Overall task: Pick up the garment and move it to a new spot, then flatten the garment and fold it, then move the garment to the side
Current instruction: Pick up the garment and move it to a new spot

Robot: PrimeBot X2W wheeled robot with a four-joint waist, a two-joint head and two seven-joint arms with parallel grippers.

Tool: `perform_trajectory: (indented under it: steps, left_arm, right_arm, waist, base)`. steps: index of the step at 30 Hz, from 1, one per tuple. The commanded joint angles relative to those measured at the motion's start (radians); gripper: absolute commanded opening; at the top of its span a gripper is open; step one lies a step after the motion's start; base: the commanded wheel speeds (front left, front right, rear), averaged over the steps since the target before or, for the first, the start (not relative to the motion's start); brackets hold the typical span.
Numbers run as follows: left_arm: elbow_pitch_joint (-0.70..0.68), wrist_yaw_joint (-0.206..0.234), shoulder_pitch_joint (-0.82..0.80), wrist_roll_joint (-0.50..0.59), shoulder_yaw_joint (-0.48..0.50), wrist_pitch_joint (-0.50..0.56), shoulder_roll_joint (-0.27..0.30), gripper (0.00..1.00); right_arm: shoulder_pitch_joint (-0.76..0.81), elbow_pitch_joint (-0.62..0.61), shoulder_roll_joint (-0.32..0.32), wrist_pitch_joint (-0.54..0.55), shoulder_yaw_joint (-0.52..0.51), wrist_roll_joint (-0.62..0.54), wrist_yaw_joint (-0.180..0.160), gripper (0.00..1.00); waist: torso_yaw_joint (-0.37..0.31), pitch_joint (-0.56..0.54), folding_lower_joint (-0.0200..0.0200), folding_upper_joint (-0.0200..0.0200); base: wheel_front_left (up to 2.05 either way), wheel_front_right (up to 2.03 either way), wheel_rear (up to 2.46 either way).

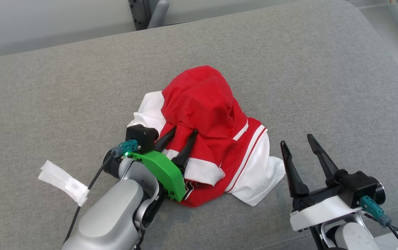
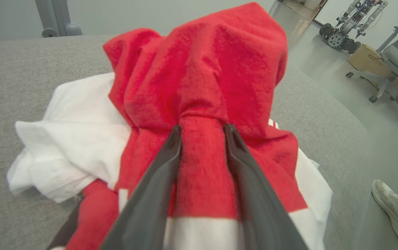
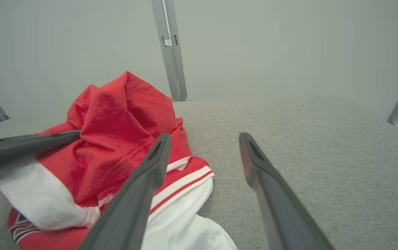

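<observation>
The garment (image 1: 205,104) is a red and white jersey, crumpled in a heap in the middle of the grey cushion (image 1: 289,69). Its red part (image 2: 212,69) stands up in a peak. My left gripper (image 1: 185,130) lies on the heap's near left side. Its jaws stand part way apart, with a ridge of red cloth between them (image 2: 202,126). My right gripper (image 1: 296,139) hovers open just right of the garment (image 3: 115,114), nothing between its fingers (image 3: 204,135). The right wrist view also catches a left finger (image 3: 28,144) against the cloth.
A white tag (image 1: 63,182) hangs on the left arm's cable. The cushion's right edge drops to the floor, where a person's shoe (image 2: 389,205), an office chair (image 2: 396,59), a cardboard box (image 2: 369,59) and another robot (image 2: 351,21) stand. A metal post (image 3: 171,52) rises behind.
</observation>
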Motion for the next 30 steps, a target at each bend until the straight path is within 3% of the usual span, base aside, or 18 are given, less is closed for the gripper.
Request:
perform_trajectory:
  steps: [1,7,11,17,30]
  left_arm:
    - [0.009,0.004,-0.012,0.009,0.001,-0.005,-0.003,1.0]
    - [-0.004,0.066,0.006,0.045,-0.018,0.012,0.011,1.0]
    - [-0.109,0.116,0.02,0.063,-0.022,0.046,0.05,1.0]
    - [-0.242,0.156,-0.022,0.088,-0.036,0.126,0.088,1.0]
    - [-0.067,0.105,-0.166,0.076,-0.052,0.252,0.083,1.0]
  right_arm:
    - [0.008,-0.002,-0.001,-0.003,-0.002,-0.007,-0.001,1.0]
    - [0.028,0.005,-0.001,-0.003,-0.004,-0.019,-0.001,1.0]
    - [0.04,0.005,-0.001,-0.003,-0.006,-0.022,-0.001,1.0]
    - [0.04,0.006,-0.001,-0.003,0.005,-0.028,-0.001,1.0]
    - [0.026,0.013,-0.001,-0.003,0.021,-0.005,-0.001,1.0]
  waist:
    - [0.013,-0.012,0.0,-0.0001]
    - [0.024,-0.05,0.0,-0.0001]
    - [0.026,-0.069,0.0,-0.0001]
    - [0.01,-0.07,0.0,-0.0001]
    - [-0.09,-0.035,0.0,-0.0001]
  base:
    - [0.0,0.0,0.0]
    - [0.0,0.0,0.0]
    - [0.0,0.0,0.0]
    - [0.0,0.0,0.0]
    - [0.0,0.0,0.0]
